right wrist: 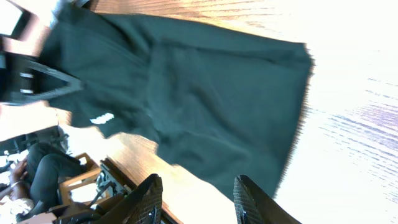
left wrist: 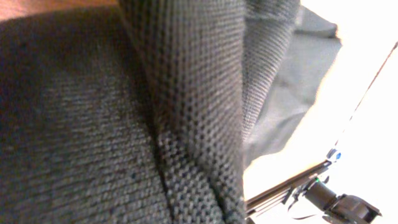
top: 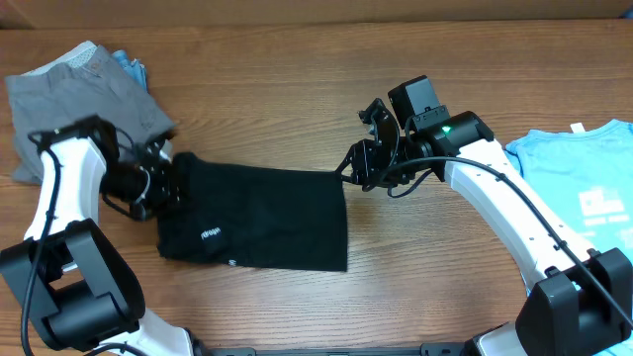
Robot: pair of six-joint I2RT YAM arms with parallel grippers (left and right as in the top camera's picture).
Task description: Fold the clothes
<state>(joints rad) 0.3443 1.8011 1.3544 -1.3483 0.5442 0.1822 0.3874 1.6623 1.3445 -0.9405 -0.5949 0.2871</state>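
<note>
A brown wood-grain table point(top: 297, 79) shines under bright light; a wooden chair point(right wrist: 78, 180) stands beyond its edge

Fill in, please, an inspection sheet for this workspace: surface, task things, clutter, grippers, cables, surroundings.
Surface: wooden table.
Job's things: black T-shirt lying at centre; grey garment at far left; light-blue tee at right edge.
Clutter: nothing seen.
Grippers: left gripper shut on the black T-shirt's left edge; right gripper open, by its upper right corner.
Cables: black cables run along both arms.
Surroundings: wooden chair and seemingly a seated person beyond the table.
</note>
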